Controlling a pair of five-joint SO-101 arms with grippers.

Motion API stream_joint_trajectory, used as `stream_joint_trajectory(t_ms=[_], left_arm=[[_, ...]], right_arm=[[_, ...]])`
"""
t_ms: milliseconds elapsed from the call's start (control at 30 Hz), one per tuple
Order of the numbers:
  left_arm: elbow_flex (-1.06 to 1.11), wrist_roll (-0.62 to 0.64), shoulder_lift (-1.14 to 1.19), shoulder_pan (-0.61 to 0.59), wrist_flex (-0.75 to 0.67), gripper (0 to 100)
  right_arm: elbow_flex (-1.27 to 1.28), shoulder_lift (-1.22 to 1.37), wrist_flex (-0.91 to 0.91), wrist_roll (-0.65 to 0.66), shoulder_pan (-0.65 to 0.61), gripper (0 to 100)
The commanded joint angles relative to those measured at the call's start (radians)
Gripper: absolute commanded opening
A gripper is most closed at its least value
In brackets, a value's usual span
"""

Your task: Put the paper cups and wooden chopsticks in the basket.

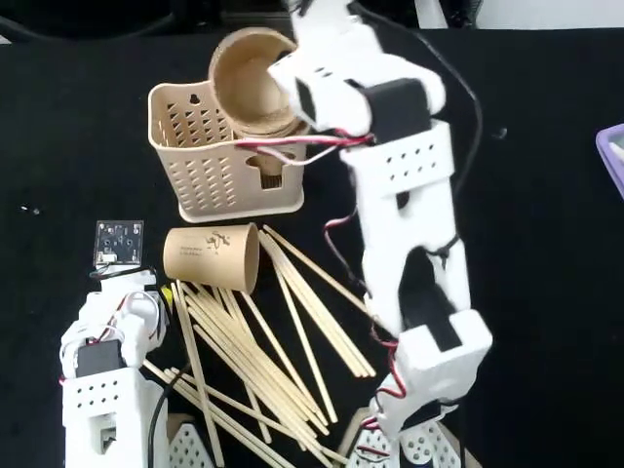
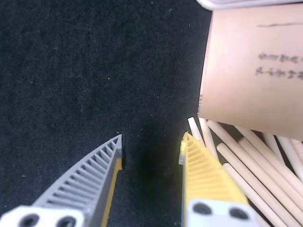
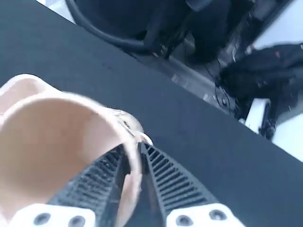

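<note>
A beige perforated basket (image 1: 210, 161) stands at the back of the black table. My right gripper (image 1: 285, 78) is shut on the rim of a paper cup (image 1: 246, 83), held tilted over the basket's far corner. In the right wrist view the fingers (image 3: 165, 175) pinch the cup's wall (image 3: 52, 137). A second paper cup (image 1: 210, 256) lies on its side in front of the basket. Several wooden chopsticks (image 1: 258, 346) are scattered beside and below it. My left gripper (image 2: 151, 142) is open just above the table, close to the lying cup (image 2: 255, 71) and the chopstick ends (image 2: 246, 161).
The right arm (image 1: 405, 224) stretches across the middle of the table, right of the chopsticks. A purple container (image 1: 612, 156) sits at the right edge. Bare black table lies left of the basket and to the far right.
</note>
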Motion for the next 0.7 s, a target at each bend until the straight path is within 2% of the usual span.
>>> stream_joint_trajectory(t_ms=[0, 267, 500, 667], left_arm=[[-0.013, 0.006, -0.008, -0.002, -0.020, 20], [-0.015, 0.006, -0.008, -0.002, -0.020, 20], [-0.013, 0.006, -0.008, -0.002, -0.020, 20], [-0.012, 0.006, -0.008, -0.002, -0.020, 20]], right_arm=[[-0.062, -0.015, 0.003, -0.003, 0.034, 1.0], [-0.035, -0.005, 0.063, -0.003, -0.005, 1.6], [-0.015, -0.015, 0.072, -0.003, -0.046, 20.9], [-0.125, -0.015, 0.129, -0.002, -0.044, 17.0]])
